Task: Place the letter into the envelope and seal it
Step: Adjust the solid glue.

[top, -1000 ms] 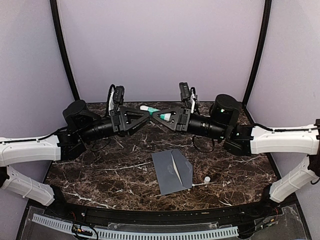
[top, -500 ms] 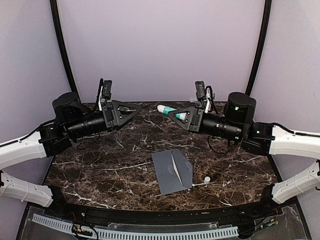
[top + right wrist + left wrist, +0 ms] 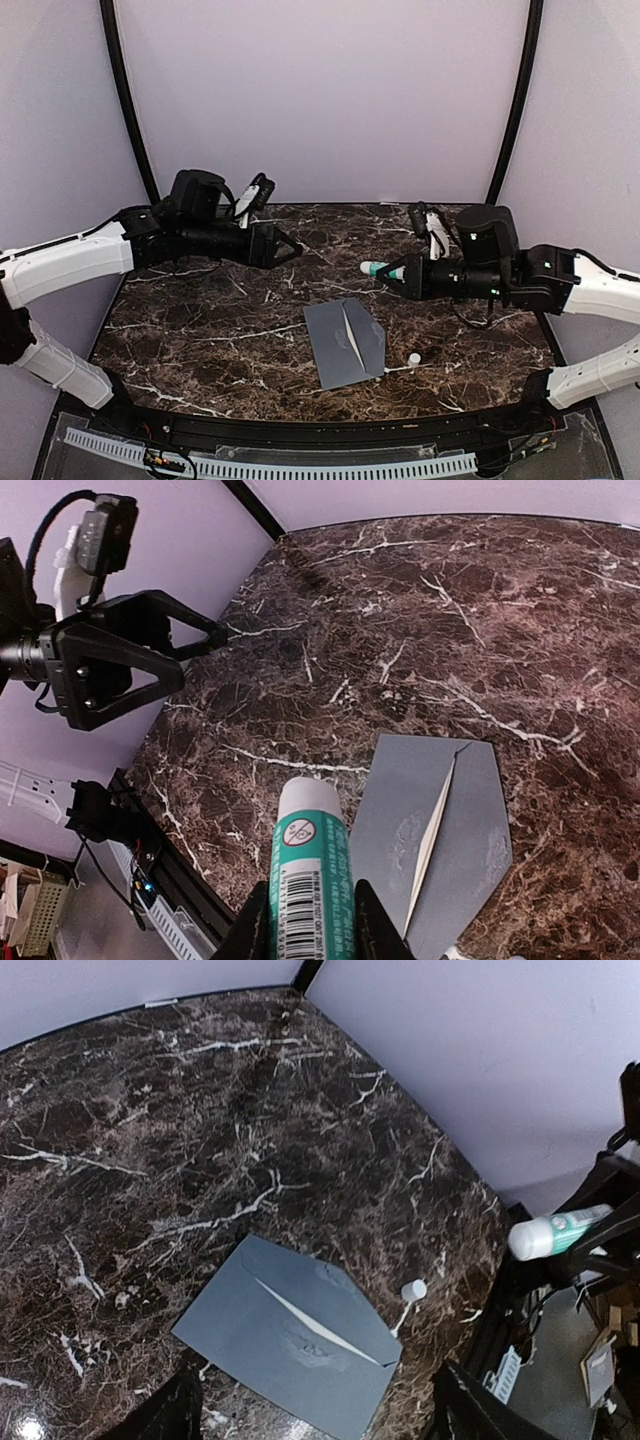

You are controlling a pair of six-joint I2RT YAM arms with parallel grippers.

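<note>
From above, the envelope (image 3: 340, 365) lies flat on the dark marble surface (image 3: 200, 330), toward the near edge and a little right of centre, its pointed side turned to the right. A thin cream sliver shows along a seam across it. I cannot tell whether that is the letter's edge, and nothing else of the envelope's contents can be seen. A small white cap (image 3: 413, 358) stands on the surface just beside the envelope's right point. The left tool (image 3: 287, 250) hangs above the surface behind the envelope, well apart from it. The right tool (image 3: 392, 272) hovers behind and to the right of the envelope, gripping a glue stick (image 3: 378, 268) that points left.

The left wrist camera looks down on the grey envelope, with a puckered patch near its seam. This tool's dark fingers (image 3: 170, 1410) stand wide apart at the bottom corners with nothing between them. The cap sits by the envelope's corner.

The right wrist camera shows the green-and-white glue stick clamped between that tool's two fingers (image 3: 250, 935), its white end held above the surface just left of the envelope. The left tool is at the upper left.
</note>
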